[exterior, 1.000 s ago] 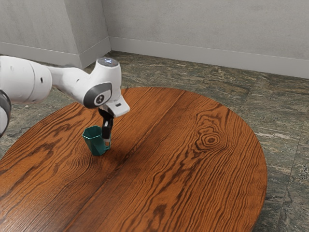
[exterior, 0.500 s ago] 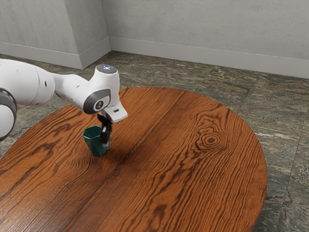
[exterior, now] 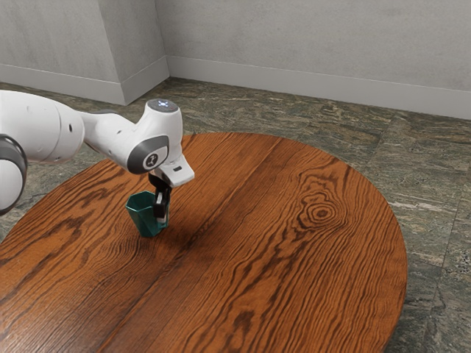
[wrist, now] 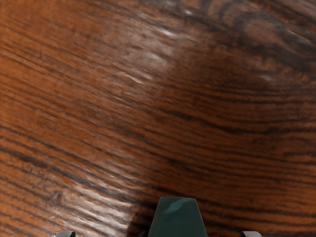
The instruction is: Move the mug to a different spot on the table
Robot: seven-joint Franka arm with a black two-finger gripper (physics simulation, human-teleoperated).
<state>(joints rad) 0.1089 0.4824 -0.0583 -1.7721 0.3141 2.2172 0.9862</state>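
A dark green mug [exterior: 146, 214] stands upright on the round wooden table [exterior: 294, 243], toward the exterior view's left. My black gripper [exterior: 160, 212] reaches down at the mug's right-hand side, its fingers level with the rim and wall. In the wrist view a part of the green mug [wrist: 177, 219] sits just under the hand, midway between the two grey fingertips [wrist: 64, 233], which stand far apart and clear of it. The gripper is open.
The white arm [exterior: 88, 136] comes in from the exterior view's left above the table's edge. The wooden tabletop stretches wide to the exterior view's right and front of the mug. Stone floor and grey walls surround the table.
My hand has come down a little beside the mug over the last second, then held still. The mug has not moved.
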